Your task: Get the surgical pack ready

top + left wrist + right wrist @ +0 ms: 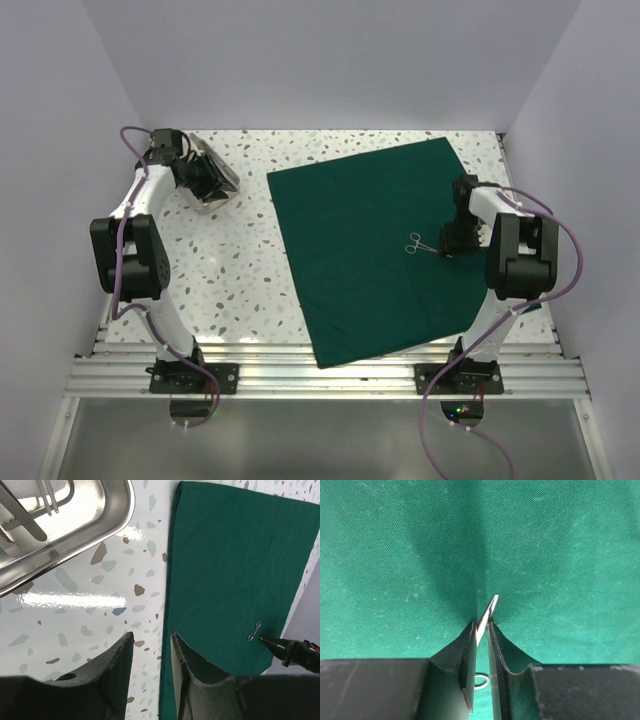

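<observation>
The surgical pack is a dark green drape (pixel 370 240) lying flat across the middle and right of the table; it also shows in the left wrist view (pixel 235 570) and fills the right wrist view (pixel 545 540). Small steel ring-handled forceps (pixel 413 243) lie on the drape. My right gripper (pixel 447 243) is low over the drape, its jaws closing on the forceps' tip (pixel 490 607). The forceps also show in the left wrist view (pixel 255 631). My left gripper (pixel 152 640) is open and empty, above the table beside the drape's left edge.
A shiny steel tray (pixel 115 515) sits at the back left, partly under my left gripper (pixel 205 180), with several steel instruments (pixel 47 495) in it. The speckled tabletop (pixel 240 270) lies between tray and drape. The drape's near corner reaches the table's front rail (pixel 330 360).
</observation>
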Motion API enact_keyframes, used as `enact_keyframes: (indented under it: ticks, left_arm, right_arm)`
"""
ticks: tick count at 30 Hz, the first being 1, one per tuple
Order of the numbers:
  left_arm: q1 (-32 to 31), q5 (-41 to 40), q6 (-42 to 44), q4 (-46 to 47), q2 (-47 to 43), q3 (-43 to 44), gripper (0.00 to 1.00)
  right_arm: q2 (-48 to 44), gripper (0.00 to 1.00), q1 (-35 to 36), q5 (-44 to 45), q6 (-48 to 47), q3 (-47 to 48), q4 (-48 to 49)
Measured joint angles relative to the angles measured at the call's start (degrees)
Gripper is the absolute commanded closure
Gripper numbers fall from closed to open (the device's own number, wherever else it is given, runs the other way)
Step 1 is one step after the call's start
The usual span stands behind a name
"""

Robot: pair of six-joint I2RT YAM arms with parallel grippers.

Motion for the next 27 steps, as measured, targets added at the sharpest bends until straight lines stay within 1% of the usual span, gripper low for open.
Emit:
enact_keyframes:
  ticks: [4, 6, 7, 16, 22, 27]
  left_arm:
    - [0.0, 0.26, 0.0, 0.0, 0.0, 0.0, 0.61]
    - [0.0, 0.44, 0.0, 0.0, 0.0, 0.0, 0.61]
    - [0.0, 0.48, 0.0, 0.0, 0.0, 0.0, 0.61]
    - [-0.13, 0.92, 0.0, 0.04, 0.0, 0.0, 0.6]
    - [-0.72, 1.57, 0.0, 0.5, 0.0, -0.02, 0.59]
    - [-1.44, 2.56, 0.0, 1.53, -0.39, -0.96, 0.56]
  right_arm:
    - [-1.75, 0.9, -0.02, -0.07, 0.2, -2.45, 2.54]
    - [-2.51, 0.96, -0.04, -0.09, 0.28, -3.43, 3.45]
    - [-2.8, 1.0, -0.04, -0.13, 0.31, -3.74, 3.78]
    - [-3.17, 1.0, -0.04, -0.57, -0.63, -3.5, 3.82]
    - [-3.41, 1.0, -0.09, -2.49, -4.66, -3.32, 6.32]
    - [-5.49, 1.0, -0.09, -3.91, -8.31, -3.32, 8.87]
